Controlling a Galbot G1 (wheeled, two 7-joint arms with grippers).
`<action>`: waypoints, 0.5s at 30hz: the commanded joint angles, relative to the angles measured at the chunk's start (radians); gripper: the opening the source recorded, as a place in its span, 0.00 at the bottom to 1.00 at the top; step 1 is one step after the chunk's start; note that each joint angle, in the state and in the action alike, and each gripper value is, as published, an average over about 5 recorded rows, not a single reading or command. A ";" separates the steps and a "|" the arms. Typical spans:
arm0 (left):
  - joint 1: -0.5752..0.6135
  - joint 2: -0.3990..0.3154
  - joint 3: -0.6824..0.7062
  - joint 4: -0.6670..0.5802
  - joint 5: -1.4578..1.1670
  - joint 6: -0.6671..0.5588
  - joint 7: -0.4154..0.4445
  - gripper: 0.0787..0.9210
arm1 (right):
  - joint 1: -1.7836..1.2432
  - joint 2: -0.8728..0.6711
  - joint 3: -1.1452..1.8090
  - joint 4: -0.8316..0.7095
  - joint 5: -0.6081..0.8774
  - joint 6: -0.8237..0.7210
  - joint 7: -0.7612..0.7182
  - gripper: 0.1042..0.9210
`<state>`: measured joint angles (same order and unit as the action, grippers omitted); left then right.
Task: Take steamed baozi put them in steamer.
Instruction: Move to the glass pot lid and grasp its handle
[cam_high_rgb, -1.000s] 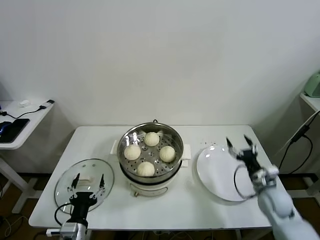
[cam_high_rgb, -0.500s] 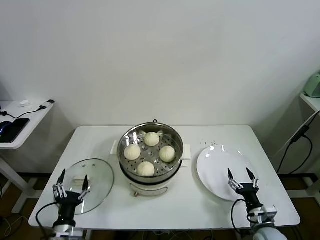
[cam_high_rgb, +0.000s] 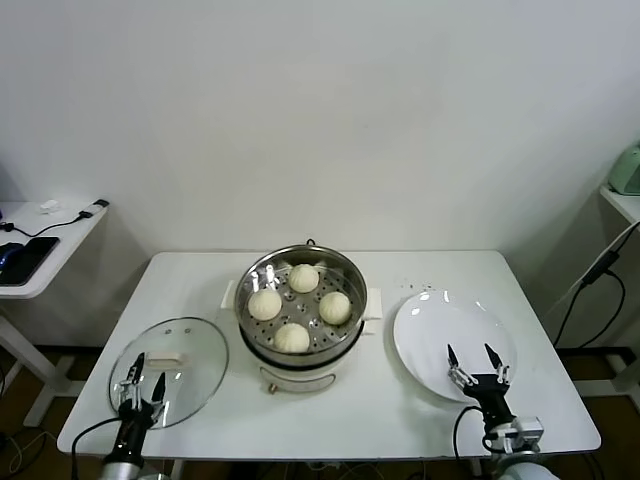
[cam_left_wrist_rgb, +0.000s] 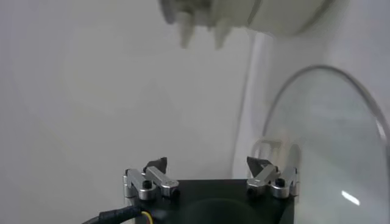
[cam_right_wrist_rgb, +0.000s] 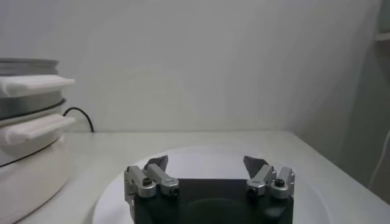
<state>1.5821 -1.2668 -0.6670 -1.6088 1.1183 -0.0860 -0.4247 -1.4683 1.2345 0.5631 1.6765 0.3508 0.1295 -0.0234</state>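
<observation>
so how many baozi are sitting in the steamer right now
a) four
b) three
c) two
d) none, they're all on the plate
a) In the head view four baozi sit on the perforated tray inside the steamer, and the plate has no bun on it.

Lab/test room w/ kitchen props: bare white wall (cam_high_rgb: 320, 120), white table (cam_high_rgb: 420, 270), side desk (cam_high_rgb: 45, 250) (cables, phone).
</observation>
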 joint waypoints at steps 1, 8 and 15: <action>-0.088 0.014 0.005 0.141 0.131 0.021 -0.018 0.88 | -0.012 0.019 0.004 0.012 -0.021 -0.013 0.002 0.88; -0.156 0.007 0.013 0.152 0.122 0.036 -0.014 0.88 | -0.018 0.027 0.009 0.016 -0.025 -0.013 0.002 0.88; -0.201 0.016 0.021 0.188 0.109 0.041 -0.014 0.88 | -0.021 0.026 0.017 0.015 -0.027 -0.013 0.002 0.88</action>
<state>1.4522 -1.2586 -0.6499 -1.4760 1.2034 -0.0538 -0.4328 -1.4875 1.2553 0.5777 1.6931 0.3299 0.1204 -0.0219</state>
